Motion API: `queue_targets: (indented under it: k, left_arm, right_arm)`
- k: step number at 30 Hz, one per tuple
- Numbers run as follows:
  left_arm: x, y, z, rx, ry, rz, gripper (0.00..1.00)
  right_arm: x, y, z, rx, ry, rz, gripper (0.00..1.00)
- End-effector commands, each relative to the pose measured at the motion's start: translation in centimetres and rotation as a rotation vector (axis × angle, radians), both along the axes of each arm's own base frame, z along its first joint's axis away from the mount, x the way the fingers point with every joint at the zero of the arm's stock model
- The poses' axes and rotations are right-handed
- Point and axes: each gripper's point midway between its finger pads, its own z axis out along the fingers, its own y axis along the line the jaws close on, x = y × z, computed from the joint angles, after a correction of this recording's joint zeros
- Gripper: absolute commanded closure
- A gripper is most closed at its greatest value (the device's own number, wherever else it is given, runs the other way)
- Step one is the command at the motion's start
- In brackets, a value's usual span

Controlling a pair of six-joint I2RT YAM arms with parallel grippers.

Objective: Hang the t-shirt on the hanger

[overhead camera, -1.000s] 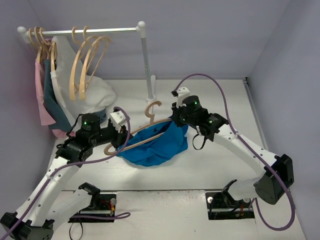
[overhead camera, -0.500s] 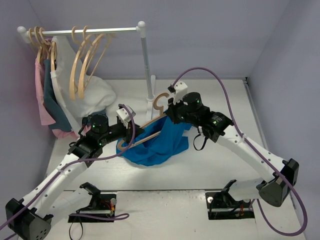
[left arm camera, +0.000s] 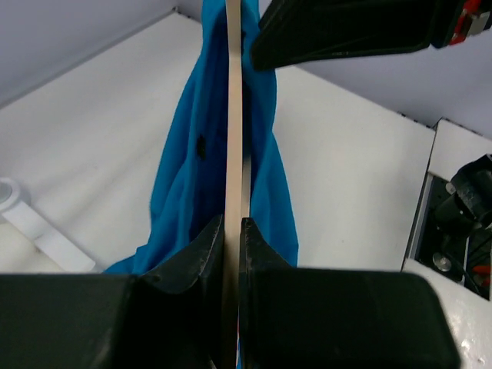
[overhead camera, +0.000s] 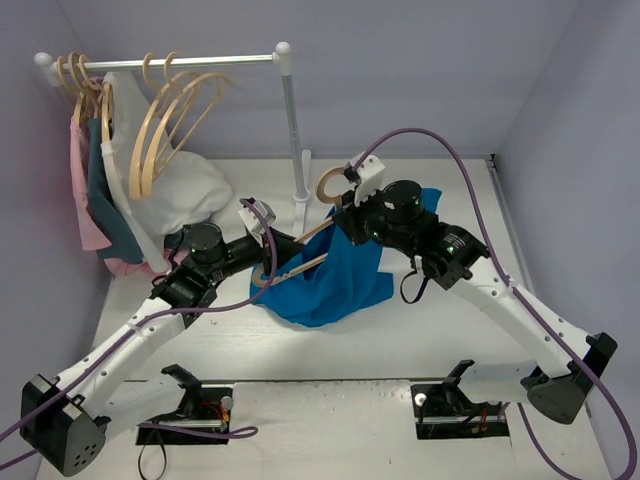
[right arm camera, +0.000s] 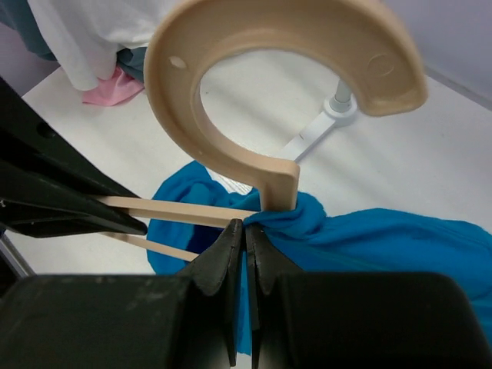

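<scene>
The blue t-shirt hangs bunched from the pale wooden hanger, which is held up off the table, its hook near the rack's post. My left gripper is shut on one hanger arm; in the left wrist view the thin wood runs straight up from between the fingertips with the shirt draped round it. My right gripper is shut on the shirt's cloth just below the hanger's neck, its tips under the big hook.
A clothes rack stands at the back left, its rail carrying several spare wooden hangers. White, dark teal and pink garments hang there too. Its post and base are right behind the held hanger.
Both arms have lifted the hanger and shirt and carried them back and right. The hook now sits higher by the post, and the shirt still hangs.
</scene>
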Motion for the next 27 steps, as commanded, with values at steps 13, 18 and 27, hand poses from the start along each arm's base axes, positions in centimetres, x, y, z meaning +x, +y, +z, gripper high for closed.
queue_targets:
  k: [13,18,27]
  left_arm:
    - [-0.6,-1.5,3.8,-0.233,-0.165,-0.072,1.0]
    - [-0.6,-1.9,2.9,-0.243,-0.158,-0.09,1.0]
    - [-1.2,-1.7,1.9,-0.201,-0.187,-0.156,1.0]
  right_arm:
    - [-0.8,-2.3,3.9,0.012,-0.096,-0.034,0.69]
    - [-0.3,-5.2,4.0,-0.057,-0.107,-0.091,0.57]
    - [0.2,-9.4,3.6,-0.234,-0.207,0.004,0.4]
